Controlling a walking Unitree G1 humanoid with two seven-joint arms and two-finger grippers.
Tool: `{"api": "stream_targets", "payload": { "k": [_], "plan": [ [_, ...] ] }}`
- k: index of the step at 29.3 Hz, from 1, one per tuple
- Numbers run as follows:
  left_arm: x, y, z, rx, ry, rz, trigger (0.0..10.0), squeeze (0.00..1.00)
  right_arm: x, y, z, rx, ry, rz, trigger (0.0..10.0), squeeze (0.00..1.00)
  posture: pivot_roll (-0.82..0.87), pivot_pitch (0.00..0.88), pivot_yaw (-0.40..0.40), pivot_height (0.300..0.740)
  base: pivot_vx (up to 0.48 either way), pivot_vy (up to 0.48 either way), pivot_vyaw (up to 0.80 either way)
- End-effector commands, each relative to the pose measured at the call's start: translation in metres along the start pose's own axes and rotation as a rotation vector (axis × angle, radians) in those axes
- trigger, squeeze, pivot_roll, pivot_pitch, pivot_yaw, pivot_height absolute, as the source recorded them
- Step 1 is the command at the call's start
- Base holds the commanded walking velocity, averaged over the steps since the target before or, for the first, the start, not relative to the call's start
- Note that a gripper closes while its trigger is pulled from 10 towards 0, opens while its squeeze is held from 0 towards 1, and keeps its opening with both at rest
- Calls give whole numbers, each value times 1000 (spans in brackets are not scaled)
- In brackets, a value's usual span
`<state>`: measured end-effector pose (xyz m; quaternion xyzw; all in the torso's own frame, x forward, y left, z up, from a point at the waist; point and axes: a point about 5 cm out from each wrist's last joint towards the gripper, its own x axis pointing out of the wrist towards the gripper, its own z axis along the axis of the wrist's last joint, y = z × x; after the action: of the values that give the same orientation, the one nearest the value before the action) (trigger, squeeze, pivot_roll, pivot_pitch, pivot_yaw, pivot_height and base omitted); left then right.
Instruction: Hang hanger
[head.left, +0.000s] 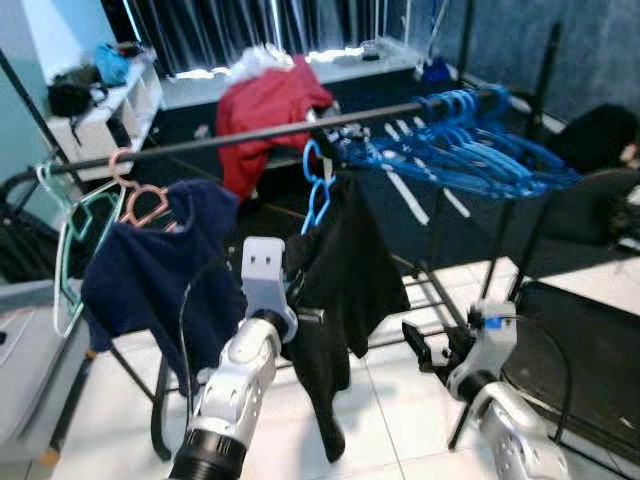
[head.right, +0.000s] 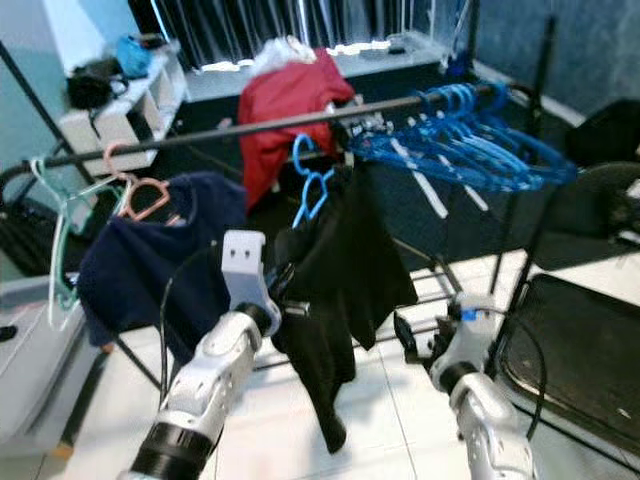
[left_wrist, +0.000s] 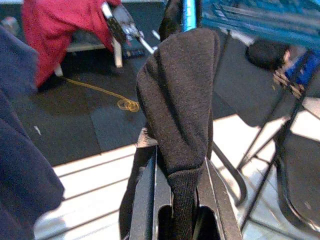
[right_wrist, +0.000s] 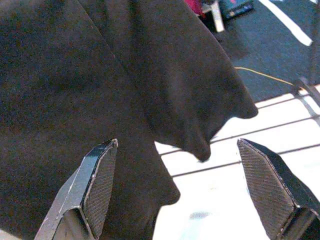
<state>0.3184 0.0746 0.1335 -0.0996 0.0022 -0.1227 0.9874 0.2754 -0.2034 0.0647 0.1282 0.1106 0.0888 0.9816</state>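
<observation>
A blue hanger (head.left: 318, 195) is held up just short of the dark rail (head.left: 220, 141) of a clothes rack, carrying a black garment (head.left: 355, 260) that droops toward the floor. My left gripper (head.left: 300, 315) is shut on a fold of that garment just below the hanger; in the left wrist view the cloth (left_wrist: 180, 110) is pinched between its fingers (left_wrist: 145, 195). My right gripper (head.left: 425, 352) is low to the right of the garment. It stands open, with its pads (right_wrist: 97, 182) wide apart and the black cloth (right_wrist: 100, 75) just ahead of them.
A bunch of several blue hangers (head.left: 470, 145) fills the rail's right end. A navy garment (head.left: 160, 270) on a pink hanger (head.left: 140, 200) and a green hanger (head.left: 75, 235) hang left. Red cloth (head.left: 270, 105) lies behind. A black chair (head.left: 590, 350) stands right on white tile.
</observation>
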Motion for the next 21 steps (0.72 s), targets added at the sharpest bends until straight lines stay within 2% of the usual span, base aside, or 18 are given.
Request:
{"api": "stream_targets", "payload": {
  "k": [1, 7, 13, 15, 18, 21],
  "plan": [
    [1, 8, 9, 16, -50, 36, 10000, 0, 1, 4, -4, 10, 9, 10, 10000, 0, -172, 0, 105, 731, 480, 0, 0],
    [3, 10, 13, 21, -70, 53, 10000, 0, 1, 5, -5, 10, 10, 12, 10000, 0, -171, 0, 104, 731, 480, 0, 0],
    [3, 17, 13, 11, -75, 116, 10000, 0, 1, 5, -5, 11, 13, 15, 10000, 0, -171, 0, 104, 731, 409, 0, 0],
    [-1, 28, 9, -18, -65, 202, 10000, 0, 1, 5, -5, 10, 14, 14, 10000, 0, -175, 0, 103, 731, 0, 0, 0],
    [-1, 28, 9, -18, -65, 202, 10000, 0, 1, 5, -5, 10, 14, 14, 10000, 0, -175, 0, 103, 731, 0, 0, 0],
    [-20, 53, -12, 50, 16, 309, 10000, 0, -1, 3, -5, 7, 18, 12, 10000, 0, -174, 0, 100, 731, 0, 0, 0]
  ]
}}
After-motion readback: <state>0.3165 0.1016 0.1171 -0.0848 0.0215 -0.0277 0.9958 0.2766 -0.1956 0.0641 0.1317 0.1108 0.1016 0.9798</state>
